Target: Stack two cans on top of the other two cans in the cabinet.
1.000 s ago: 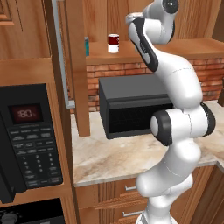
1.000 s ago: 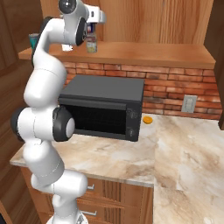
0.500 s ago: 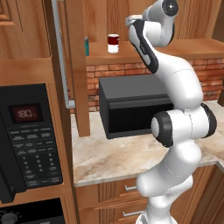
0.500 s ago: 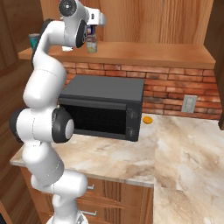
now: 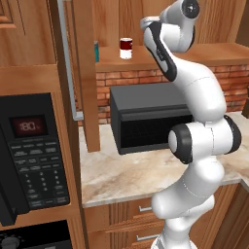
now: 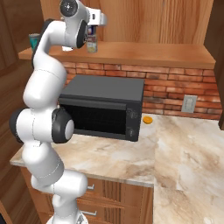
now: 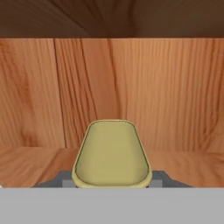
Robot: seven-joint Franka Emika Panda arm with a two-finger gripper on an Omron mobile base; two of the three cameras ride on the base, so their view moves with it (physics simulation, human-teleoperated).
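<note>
Jaws closed on the dark blue can, its yellow top facing the hand camera, held directly above the greenish-beige can on the cabinet shelf. Farther left on the shelf stand the red-and-white can and the teal can. The black microwave sits on the worktop below.

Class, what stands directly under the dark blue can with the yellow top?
The greenish-beige tin stands under the dark blue can on the wooden shelf. Whether they touch is unclear.

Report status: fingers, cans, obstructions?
Fingers shut on dark blue can. Held over greenish-beige can on cabinet shelf. Red-and-white can, teal can stand clear.
</note>
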